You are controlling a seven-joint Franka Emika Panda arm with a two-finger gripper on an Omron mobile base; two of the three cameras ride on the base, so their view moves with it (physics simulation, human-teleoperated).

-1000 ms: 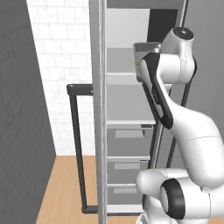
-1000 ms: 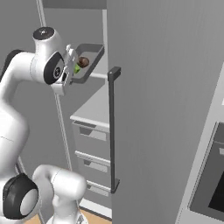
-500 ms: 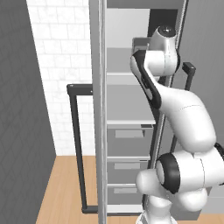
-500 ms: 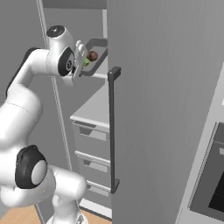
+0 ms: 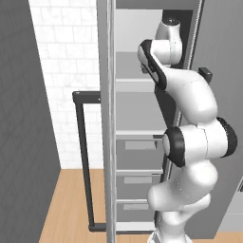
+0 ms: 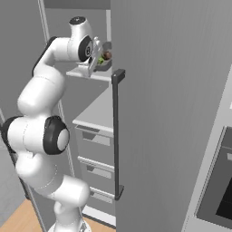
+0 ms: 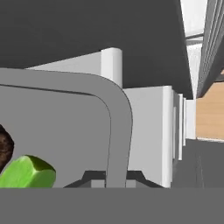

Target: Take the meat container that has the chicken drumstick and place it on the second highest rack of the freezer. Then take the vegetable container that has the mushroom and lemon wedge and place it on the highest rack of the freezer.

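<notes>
1. One tray is in play — the vegetable container, a shallow grey tray whose rounded rim arcs across the left and centre of the hand view.
2. The tool is clamped shut on that rim: in the hand view its two dark finger tips sit at bottom centre, one on each side of the grey wall, touching it.
3. Inside the tray, at the lower left of the hand view, lies the lemon wedge, bright lime green, with the mushroom a dark-brown lump just above it at the left edge; both are to the left of the tool.
4. In the right base view the tool is near the top, left of centre, and the vegetable container juts from it toward the right, with the lemon wedge and mushroom showing as small green and brown spots.
5. The tray sits level with the upper light-grey shelf of the freezer, just above the shelf's front edge — I cannot tell whether it touches it.
6. In the left base view the white arm reaches up into the open freezer at the upper centre, between the upright door edge and the cabinet wall; the drawers lie lower down.
7. The long dark bar handle runs down the middle of the right base view, below and right of the tray.
</notes>
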